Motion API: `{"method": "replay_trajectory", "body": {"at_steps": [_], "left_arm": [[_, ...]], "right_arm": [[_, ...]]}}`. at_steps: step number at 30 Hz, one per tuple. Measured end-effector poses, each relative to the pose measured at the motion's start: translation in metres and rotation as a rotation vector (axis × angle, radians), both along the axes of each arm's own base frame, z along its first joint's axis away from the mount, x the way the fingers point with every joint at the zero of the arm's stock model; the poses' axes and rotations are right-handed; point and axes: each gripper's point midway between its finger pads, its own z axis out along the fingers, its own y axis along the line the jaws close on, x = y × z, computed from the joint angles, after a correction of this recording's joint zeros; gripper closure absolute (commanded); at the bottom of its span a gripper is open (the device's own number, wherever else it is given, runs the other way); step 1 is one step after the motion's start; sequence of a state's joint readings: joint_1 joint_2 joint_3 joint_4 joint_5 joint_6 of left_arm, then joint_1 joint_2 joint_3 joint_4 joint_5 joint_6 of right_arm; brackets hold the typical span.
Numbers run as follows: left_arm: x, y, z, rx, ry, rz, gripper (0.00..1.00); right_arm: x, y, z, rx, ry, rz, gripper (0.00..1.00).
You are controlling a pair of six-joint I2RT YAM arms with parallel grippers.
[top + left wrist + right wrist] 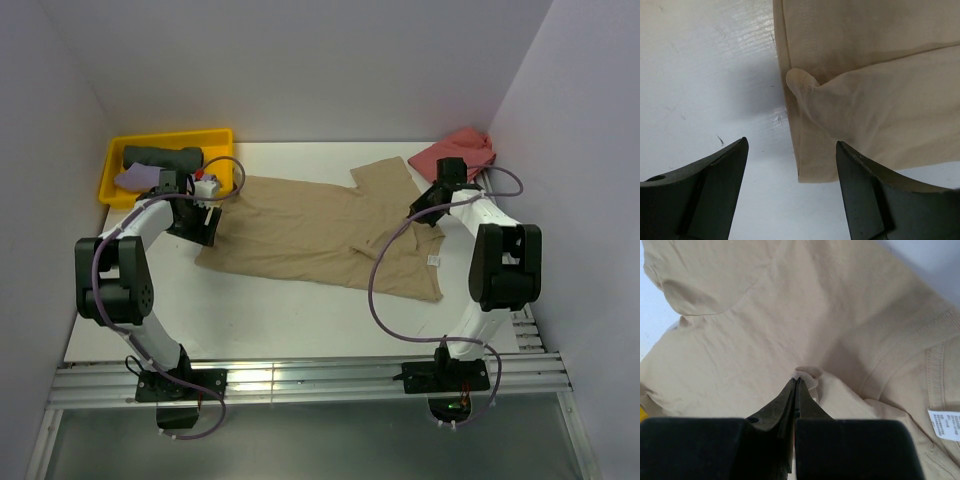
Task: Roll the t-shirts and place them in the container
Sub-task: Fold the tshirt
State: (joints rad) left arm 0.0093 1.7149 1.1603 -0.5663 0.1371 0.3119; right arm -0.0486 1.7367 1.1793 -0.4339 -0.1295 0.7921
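The tan t-shirt (320, 230) lies spread across the table, its collar and small white tag (434, 261) to the right. My left gripper (205, 225) is open at the shirt's left hem. In the left wrist view the hem corner (812, 170) sits between my open fingers (792, 145), with a small raised pucker of cloth beyond it. My right gripper (425, 215) is shut on a pinch of tan cloth (807, 374) near the collar, and the tag (945, 424) shows at the right of that view.
A yellow bin (170, 135) at the back left holds a rolled dark green shirt (160, 157) and a lavender one (135, 178). A salmon-pink shirt (455, 152) lies crumpled at the back right by the wall. Walls enclose three sides.
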Motion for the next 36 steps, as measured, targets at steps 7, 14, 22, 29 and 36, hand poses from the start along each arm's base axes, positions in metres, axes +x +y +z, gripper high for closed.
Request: {"method": "replay_trajectory", "body": {"at_steps": [7, 14, 22, 29, 36], "left_arm": [[0.003, 0.001, -0.002, 0.002, -0.005, 0.004, 0.24], [0.004, 0.001, -0.002, 0.002, -0.009, 0.003, 0.24], [0.005, 0.001, -0.002, 0.002, -0.012, 0.004, 0.25], [0.005, 0.0, -0.002, 0.001, -0.012, 0.004, 0.25], [0.005, 0.0, -0.002, -0.002, -0.011, 0.003, 0.25]], "right_arm": [[0.006, 0.002, -0.014, 0.01, 0.015, 0.012, 0.92], [0.01, 0.001, -0.018, 0.0, 0.008, 0.022, 0.49], [-0.009, 0.005, -0.005, -0.059, -0.03, 0.018, 0.45], [-0.053, 0.053, 0.007, -0.046, -0.094, 0.084, 0.45], [-0.094, 0.088, -0.013, -0.02, -0.06, 0.127, 0.37]]}}
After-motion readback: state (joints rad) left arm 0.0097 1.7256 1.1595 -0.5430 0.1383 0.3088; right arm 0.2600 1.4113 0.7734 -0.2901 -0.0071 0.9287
